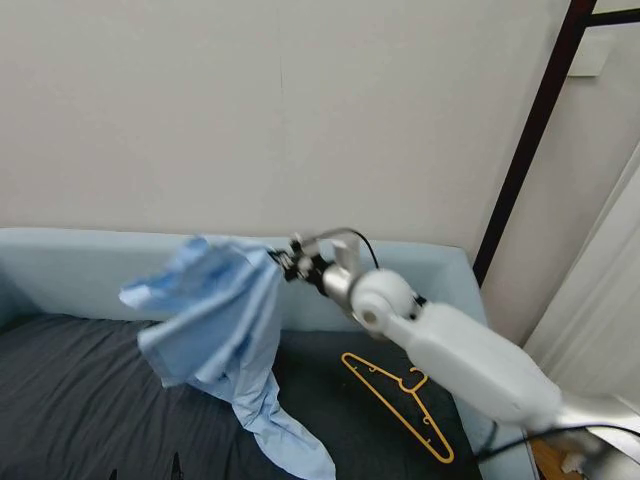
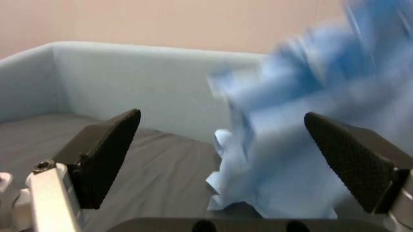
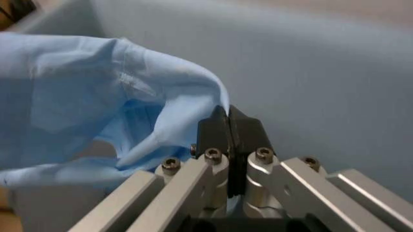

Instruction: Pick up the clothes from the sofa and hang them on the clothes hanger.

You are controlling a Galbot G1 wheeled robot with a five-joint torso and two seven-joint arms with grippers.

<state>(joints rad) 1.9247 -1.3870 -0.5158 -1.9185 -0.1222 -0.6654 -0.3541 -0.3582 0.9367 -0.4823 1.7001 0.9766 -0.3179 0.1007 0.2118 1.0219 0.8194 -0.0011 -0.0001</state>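
The right pincer is shut tight on an edge of the blue shirt and holds it above the sofa; the cloth hangs long downward, its tail seeming to reach the dark seat. The orange hanger lies flat on the seat, to the right of the shirt. The left pincer is wide open and empty, with the shirt just in front of it

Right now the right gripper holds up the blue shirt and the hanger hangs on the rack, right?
No: the hanger lies flat on the sofa, not on a rack, as the head view shows. The right gripper does hold up the shirt.
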